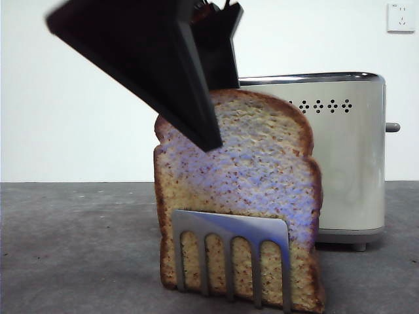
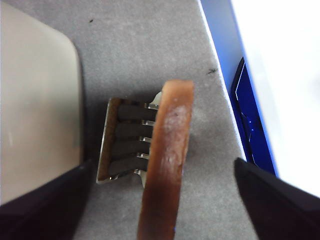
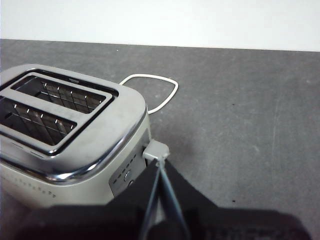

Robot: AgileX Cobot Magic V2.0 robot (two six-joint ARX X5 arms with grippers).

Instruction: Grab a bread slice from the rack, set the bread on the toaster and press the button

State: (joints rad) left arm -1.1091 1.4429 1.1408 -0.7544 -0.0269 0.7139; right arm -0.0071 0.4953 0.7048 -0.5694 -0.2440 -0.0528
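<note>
While the left gripper point(image 1: 213, 118) comes down from the upper left of the front view as a broad, matte black wedge, its jaws stand spread wide, one on each side of the slice of bread point(image 1: 245, 190) and touching neither face in the left wrist view. That slice is large and brown, with a speckled, porous crumb, a dark crust and a domed top; it stands upright in the rack point(image 1: 232, 258), a low piece of shiny steel whose front plate is cut into arched slots. From above, in the left wrist view, the crust point(image 2: 167, 160) shows as a smooth, tan, rounded strip, and the rack's thin upright plates point(image 2: 125, 140) sit side by side on the grey, felt-like table point(image 2: 145, 50).

Behind the bread and to its right stands the toaster point(image 1: 347, 163), a tall cream box with rounded corners, a chrome rim along its top and a row of dotted vent holes. Its two long slots point(image 3: 55, 107) lie open, with wire grids inside. A small grey button point(image 1: 392, 127) sticks out of its narrow right end.

Well away from that button point(image 3: 156, 151), high above the table, hangs the right gripper point(image 3: 160, 172), its black jaws pressed together into a narrow point and holding nothing. A thin white cord point(image 3: 155, 92) loops on the table behind the toaster.
</note>
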